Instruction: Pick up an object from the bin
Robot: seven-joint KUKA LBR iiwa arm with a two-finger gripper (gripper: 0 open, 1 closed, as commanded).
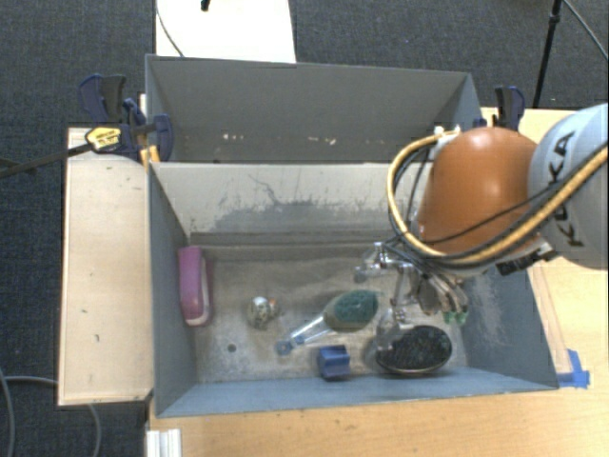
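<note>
My gripper hangs low in the right part of the bin, under the arm's orange cover. Just left of it lies a green round-headed brush with a clear handle pointing down-left. Below the gripper, near the front wall, rests a dark oval thing with a speckled black face. The gripper stands between these two, close above the floor. A small blue block lies at the front, left of the dark oval.
A pink oblong thing lies along the left wall. A small silvery crumpled ball sits on the floor between it and the brush. The arm and its cables cover the bin's right rear corner.
</note>
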